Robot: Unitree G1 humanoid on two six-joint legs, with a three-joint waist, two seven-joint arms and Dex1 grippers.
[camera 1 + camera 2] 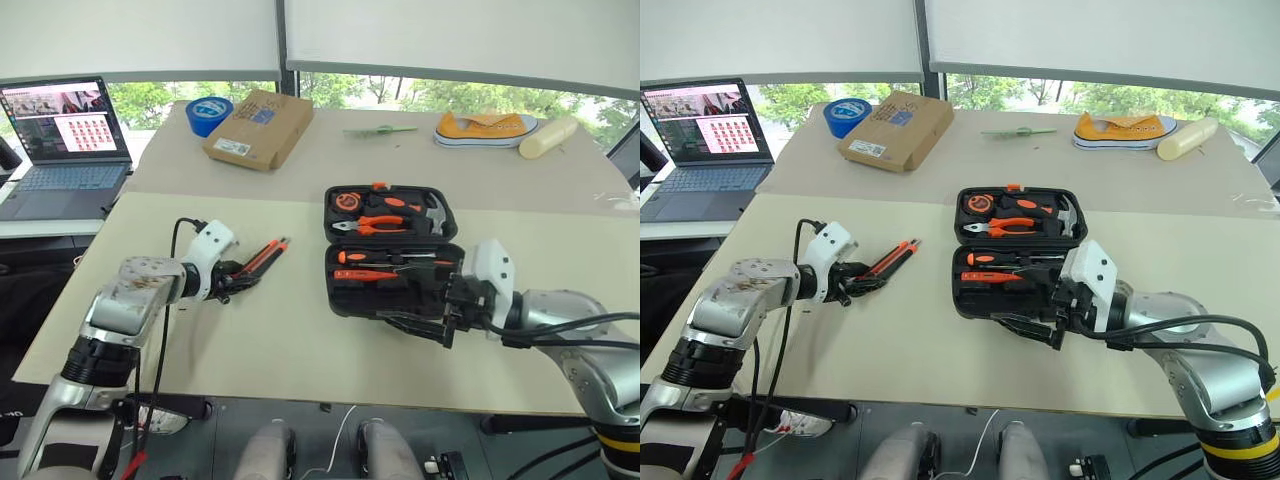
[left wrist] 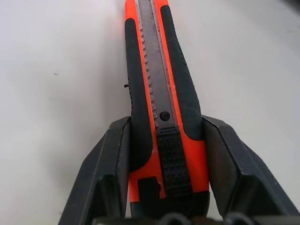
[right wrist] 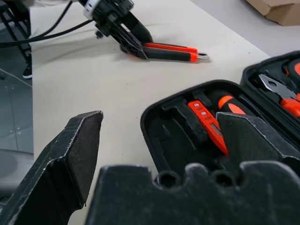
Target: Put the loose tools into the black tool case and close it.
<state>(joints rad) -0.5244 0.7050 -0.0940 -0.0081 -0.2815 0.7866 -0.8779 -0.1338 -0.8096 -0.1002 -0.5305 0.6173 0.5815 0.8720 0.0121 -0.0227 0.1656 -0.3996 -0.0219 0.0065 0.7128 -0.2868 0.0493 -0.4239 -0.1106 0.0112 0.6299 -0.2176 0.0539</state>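
Bare table (image 1: 290, 330) lay open between the utility knife (image 1: 262, 257) and the black tool case (image 1: 390, 250) (lid flat); the right gripper (image 1: 412, 322) crowded its near edge.

Bright, even daylight from the windows (image 1: 420, 92) at the back, half screened by lowered blinds (image 1: 140, 35). Soft, faint shadows on the pale table (image 1: 280, 330), no strong glare. Sharp in both head views; in the wrist views, mild softness on the near black fingers (image 3: 70, 154), with the utility knife (image 2: 159, 93) crisp at close range.
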